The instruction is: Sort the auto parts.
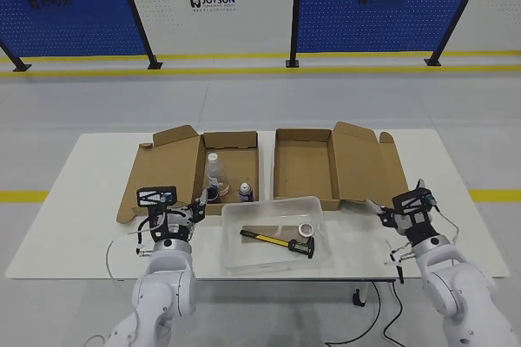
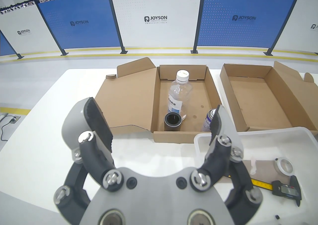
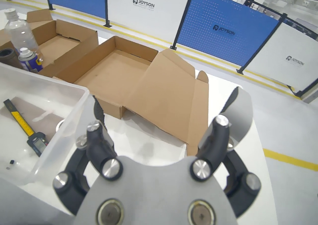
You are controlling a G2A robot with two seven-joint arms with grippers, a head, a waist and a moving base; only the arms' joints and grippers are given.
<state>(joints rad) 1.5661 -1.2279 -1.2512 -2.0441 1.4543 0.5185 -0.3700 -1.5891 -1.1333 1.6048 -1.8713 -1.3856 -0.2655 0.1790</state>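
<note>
We are facing a run of blue and white perforated fence panels (image 1: 373, 22) that is closing off a pale glossy floor, and a matte white rectangular table (image 1: 69, 217) is filling the foreground. Two open brown corrugated cardboard boxes are sitting side by side on it with flaps spread flat: the left box (image 2: 182, 69) and the right box (image 1: 304, 173). A clear, soft-cornered plastic tub (image 1: 269, 205) is resting just in front of both. The left gripper (image 2: 155, 106) is hanging over the table by the tub's left corner with its claw released, and the right gripper (image 3: 166, 98) is hanging beside the right box's flap, equally spread. Inside the left box, a clear plastic bottle with a white cap (image 2: 180, 96) is standing upright, a blue spray can (image 2: 208, 119) and a short black metal cylinder (image 2: 172, 121) just beside it. In the tub, a yellow-and-black digital caliper (image 2: 278, 187) and a small silver ring (image 2: 284, 165) are lying.
</note>
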